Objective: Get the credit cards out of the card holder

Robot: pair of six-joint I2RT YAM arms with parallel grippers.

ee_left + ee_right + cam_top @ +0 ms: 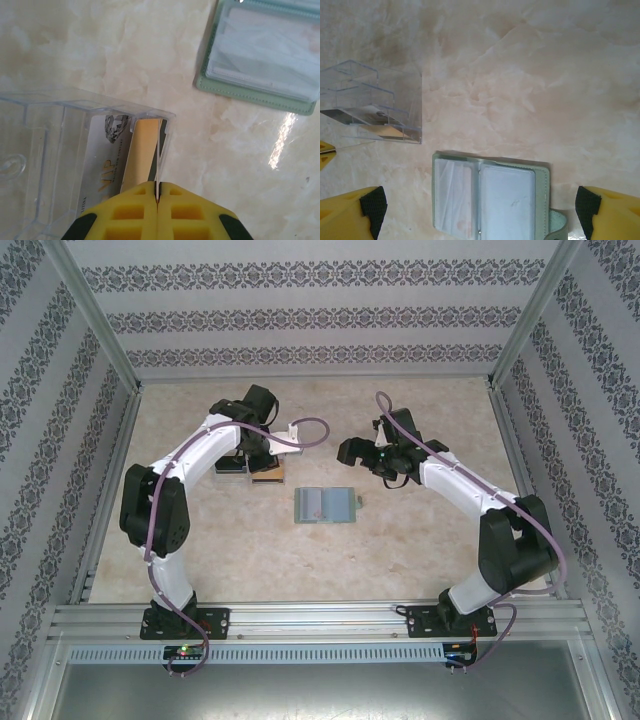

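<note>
At the clear tray (50, 125), the left pincer (158, 194) pinches a whitish card (160, 150) edge-on; right pincer (480, 210) gapes empty.

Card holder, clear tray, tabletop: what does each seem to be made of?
Card holder: soft sage-green leather-like cover, stitched edge, glossy clear plastic sleeves inside. Tray: rigid transparent plastic, probably acrylic; credit cards show through its walls. Tabletop: glossy marble-patterned surface, possibly laminate; it reflects light.

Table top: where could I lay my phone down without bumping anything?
The marble table is bare between the card holder and the arm bases, and along the far wall. It is crowded at the clear tray, where the left gripper pinches a thin white card.
</note>
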